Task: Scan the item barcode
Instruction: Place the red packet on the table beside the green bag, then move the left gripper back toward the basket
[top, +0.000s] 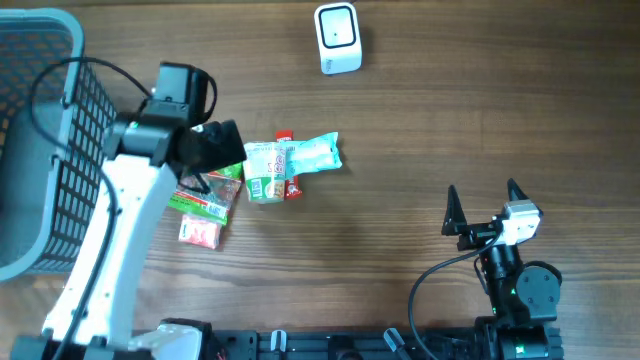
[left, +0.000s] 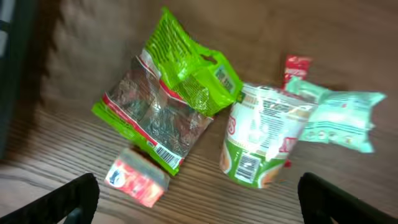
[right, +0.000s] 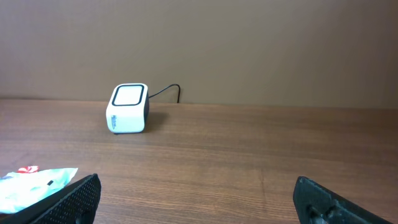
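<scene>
Left gripper: fingers stand wide apart with nothing between them, hanging over the cluster of goods at left of centre in the overhead view.

Right gripper: fingers likewise spread and empty, at lower right of the overhead frame, well apart from all goods.

Barcode scanner: small white unit, top centre of the overhead frame, well apart from the cluster; its cable runs off behind it in the right wrist view.

Goods on the wooden table:
- Green foil snack packet, crumpled, a barcode showing at its lower edge
- Green-and-white cup, lying on its side just right of the packet, barcode facing up; probably instant noodles, print too blurred to confirm
- Pale green pouch, touching the cup's upper right
- Red sachet, partly under the cup and pouch
- Small red-and-white packet, below the green packet

Grey mesh basket: far left edge of the overhead frame
</scene>
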